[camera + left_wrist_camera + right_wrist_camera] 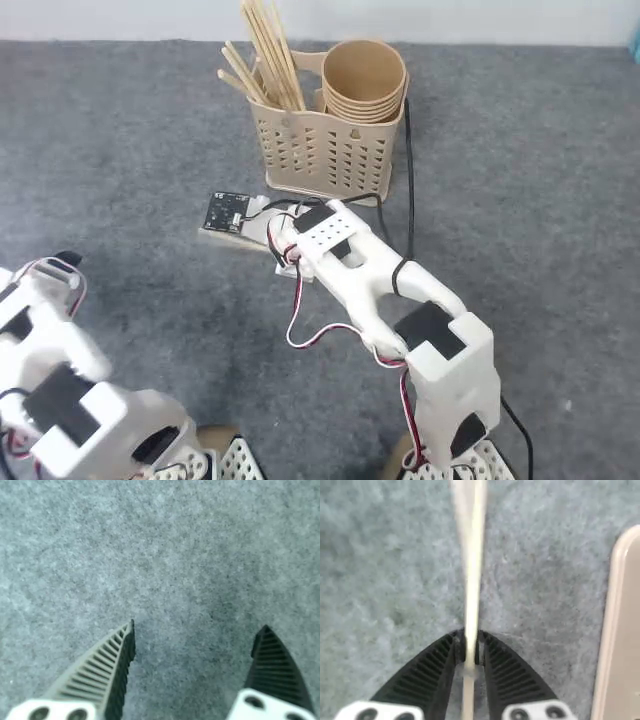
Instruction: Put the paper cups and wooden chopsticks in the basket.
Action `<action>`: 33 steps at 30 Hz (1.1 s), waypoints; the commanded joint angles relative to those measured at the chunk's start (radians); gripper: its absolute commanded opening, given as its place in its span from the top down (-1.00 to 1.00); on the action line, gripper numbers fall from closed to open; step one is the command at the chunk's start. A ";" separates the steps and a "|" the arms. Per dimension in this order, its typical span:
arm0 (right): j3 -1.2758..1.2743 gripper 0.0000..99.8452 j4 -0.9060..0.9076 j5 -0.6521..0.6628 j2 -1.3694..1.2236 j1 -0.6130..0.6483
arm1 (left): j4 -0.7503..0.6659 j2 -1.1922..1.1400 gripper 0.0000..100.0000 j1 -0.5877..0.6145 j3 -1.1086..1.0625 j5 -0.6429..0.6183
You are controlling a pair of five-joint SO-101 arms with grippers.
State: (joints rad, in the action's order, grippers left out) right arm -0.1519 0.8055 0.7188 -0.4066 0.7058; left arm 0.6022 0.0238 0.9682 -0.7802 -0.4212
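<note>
Right pincer (470, 634) tight around chopstick (472, 555)

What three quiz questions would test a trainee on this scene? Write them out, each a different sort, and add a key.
1. True or false: the right jaws are shut on a chopstick.
2. Which stand open over bare carpet? A: left jaws. B: right jaws.
3. Fill in: the stacked paper cups sit in the ____.
Key: 1 true; 2 A; 3 basket.

Beige basket (320, 155) — chopstick (472, 570) prob. pale.
</note>
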 commanded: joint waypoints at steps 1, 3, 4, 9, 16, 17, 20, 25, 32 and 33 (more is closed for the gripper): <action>0.038 0.99 0.021 0.003 0.061 0.016 | 0.002 0.008 0.30 -0.012 0.041 -0.005; 0.037 0.98 0.021 0.002 0.101 0.016 | 0.002 0.008 0.30 -0.012 0.041 -0.005; 0.031 0.98 0.021 0.002 0.124 0.016 | 0.002 0.008 0.30 -0.012 0.041 -0.005; -0.032 0.98 0.012 -0.020 0.302 0.044 | 0.002 0.008 0.30 -0.012 0.041 -0.005; -0.127 0.98 -0.087 -0.288 0.690 0.073 | 0.002 0.008 0.30 -0.012 0.041 -0.005; -0.143 0.98 -0.119 -0.313 0.740 0.073 | 0.002 0.008 0.30 -0.012 0.041 -0.005; -0.192 0.98 -0.257 -0.354 0.866 0.059 | 0.002 0.008 0.30 -0.012 0.041 -0.005; -0.245 0.98 -0.570 -0.448 0.920 -0.027 | 0.002 0.008 0.30 -0.014 0.041 -0.005; -0.244 0.98 -1.010 -0.704 0.806 -0.163 | 0.002 0.008 0.30 -0.014 0.039 -0.005; -0.244 0.98 -1.087 -0.741 0.779 -0.182 | 0.002 0.008 0.30 -0.014 0.039 -0.005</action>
State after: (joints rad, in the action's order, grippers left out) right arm -0.4112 -0.0675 0.0790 0.4158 0.5800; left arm 0.6022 0.0238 0.9682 -0.7802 -0.4212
